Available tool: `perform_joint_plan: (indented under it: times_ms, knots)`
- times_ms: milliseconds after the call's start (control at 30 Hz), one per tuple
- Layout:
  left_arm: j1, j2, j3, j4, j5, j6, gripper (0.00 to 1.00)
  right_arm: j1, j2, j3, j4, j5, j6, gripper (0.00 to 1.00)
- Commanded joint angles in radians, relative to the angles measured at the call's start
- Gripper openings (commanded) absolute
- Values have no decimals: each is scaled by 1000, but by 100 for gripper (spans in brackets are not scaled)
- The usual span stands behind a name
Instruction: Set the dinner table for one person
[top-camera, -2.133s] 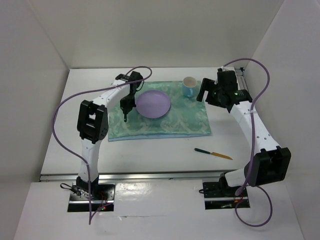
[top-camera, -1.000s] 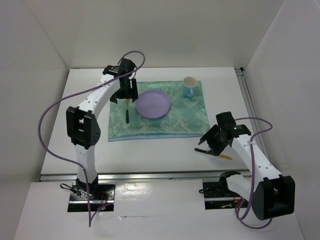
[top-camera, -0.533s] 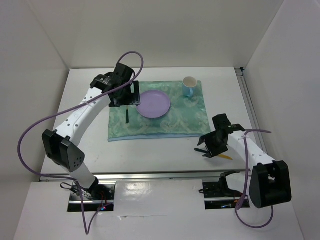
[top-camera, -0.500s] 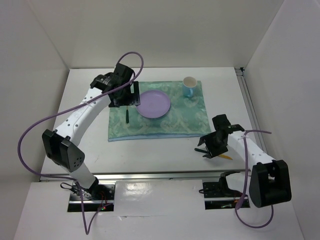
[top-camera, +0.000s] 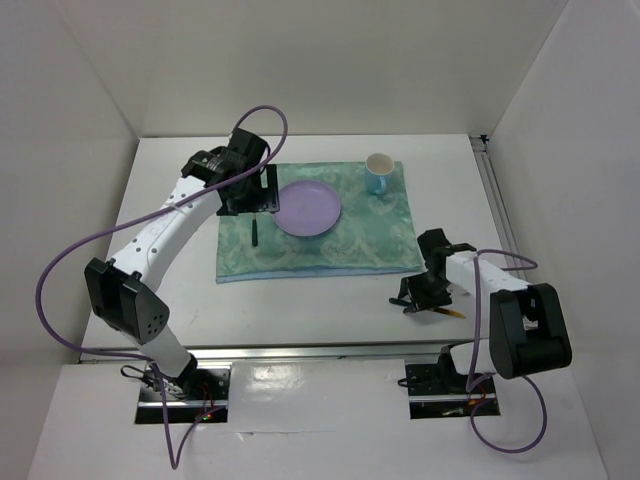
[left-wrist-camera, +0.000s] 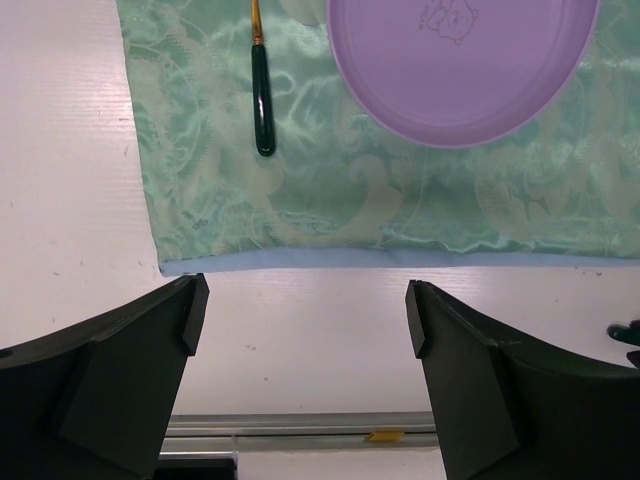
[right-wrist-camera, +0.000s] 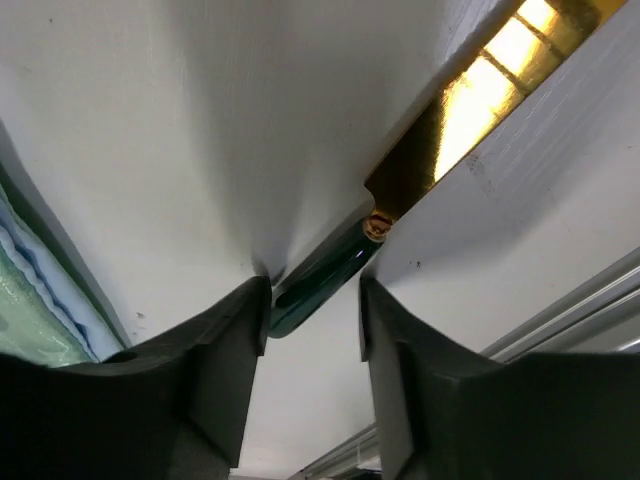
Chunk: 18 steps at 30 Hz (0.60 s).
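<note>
On the white dinner table (top-camera: 300, 305) lies a teal cloth (top-camera: 330, 250) with a purple plate (top-camera: 307, 207) and a pale cup (top-camera: 378, 172) on it. A dark-handled utensil (top-camera: 254, 232) lies on the cloth left of the plate, also in the left wrist view (left-wrist-camera: 263, 100). My left gripper (top-camera: 258, 195) hovers above it, wide open and empty (left-wrist-camera: 305, 290). A knife (top-camera: 448, 312) with a green handle (right-wrist-camera: 330, 275) and gold blade (right-wrist-camera: 480, 100) lies right of the cloth. My right gripper (right-wrist-camera: 313, 290) straddles the handle, open, with a gap on the right side.
An aluminium rail (left-wrist-camera: 300, 430) runs along the table's near edge, and another (top-camera: 497, 215) along the right side. White walls enclose the table on three sides. The cloth's near edge (left-wrist-camera: 350, 258) lies just beyond the left fingers.
My right gripper has come down over the knife's handle and its jaws have narrowed. The left arm's elbow swung down to the left; its gripper has opened over the cloth.
</note>
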Motion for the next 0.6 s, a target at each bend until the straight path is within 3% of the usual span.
perform_joint_plan:
  times_ms: [0,167,267,433,567]
  knots:
    - [1,-22,-1,16,0,22,100,-1,56,-1,15,97,65,47]
    - [1,-22,-1,7,-9,22,100,-10,70,-1,-15,130,65,14]
    - [1,-22,-1,7,-9,22,100,-10,27,40,-77,188,65,2]
    - [1,-13,8,-5,-9,33,100,-10,-31,202,-218,357,-91,0]
    - [1,-4,19,-5,-9,33,100,-1,-28,339,-97,325,-514,0]
